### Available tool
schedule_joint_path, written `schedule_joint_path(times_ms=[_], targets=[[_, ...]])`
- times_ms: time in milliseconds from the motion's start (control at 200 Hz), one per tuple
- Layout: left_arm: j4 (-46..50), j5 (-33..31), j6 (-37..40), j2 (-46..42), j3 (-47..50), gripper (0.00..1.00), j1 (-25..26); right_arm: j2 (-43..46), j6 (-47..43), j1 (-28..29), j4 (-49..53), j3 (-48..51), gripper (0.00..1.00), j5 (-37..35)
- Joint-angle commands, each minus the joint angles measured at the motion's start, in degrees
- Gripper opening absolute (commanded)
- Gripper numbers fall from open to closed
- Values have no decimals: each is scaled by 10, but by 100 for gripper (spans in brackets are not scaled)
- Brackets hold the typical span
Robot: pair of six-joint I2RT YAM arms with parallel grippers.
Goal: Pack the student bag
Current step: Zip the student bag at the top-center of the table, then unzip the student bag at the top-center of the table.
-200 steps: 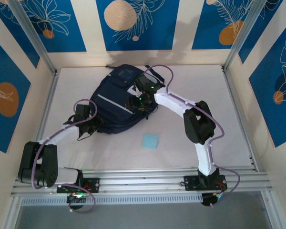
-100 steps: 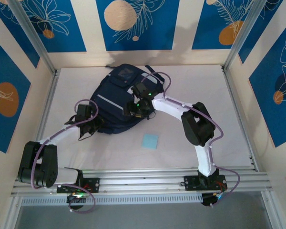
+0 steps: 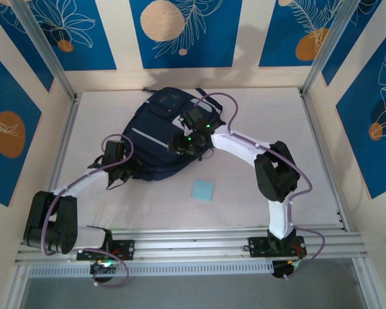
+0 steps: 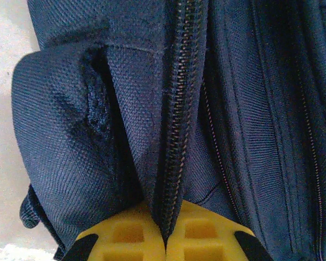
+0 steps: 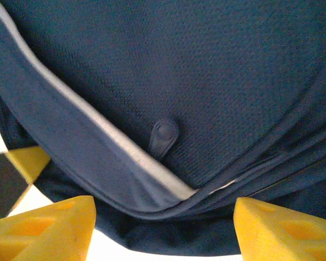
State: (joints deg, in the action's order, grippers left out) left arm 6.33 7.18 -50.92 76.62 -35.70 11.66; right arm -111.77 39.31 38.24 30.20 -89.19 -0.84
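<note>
Navy woven fabric of the student bag (image 3: 156, 132) is pinched by the left hand (image 4: 165, 242) along a zipper (image 4: 176, 109), with the yellow fingertips (image 4: 125, 235) pressed together on the seam. From that hand the zipper line runs straight ahead, and a puckered fold of cloth is seen ahead and to its left. From above, the left hand (image 3: 132, 168) is seen at the near left edge of the bag, which lies flat on the white tabletop (image 3: 264, 116).

The right hand (image 3: 181, 145) is held over the bag's right side. Its yellow fingers (image 5: 46, 228) are spread wide, and nothing is clamped between them. Just ahead of this hand (image 5: 163, 234), a light stripe (image 5: 98, 136) is seen crossing the fabric, with a small dark pull tab (image 5: 164, 136) beside it.

A light blue square pad (image 3: 202, 190) lies on the tabletop, apart from the bag and nearer the arm bases than the right hand.
</note>
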Motion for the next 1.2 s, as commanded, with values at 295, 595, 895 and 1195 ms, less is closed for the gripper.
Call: schedule_joint_path(times_ms=[295,595,895,1195], targets=[[-29,13,-4,-12,-4,0,14,-56,-48,-29,-21,-55,80,23],[-42,15,-11,-5,-5,0,17,-60,-16,2,-30,-37,80,65],[-63,16,-18,9,-13,0,25,-4,41,66,-52,36,80,122],[-23,-1,9,-13,-20,0,26,40,19,41,-6,54,76,87]])
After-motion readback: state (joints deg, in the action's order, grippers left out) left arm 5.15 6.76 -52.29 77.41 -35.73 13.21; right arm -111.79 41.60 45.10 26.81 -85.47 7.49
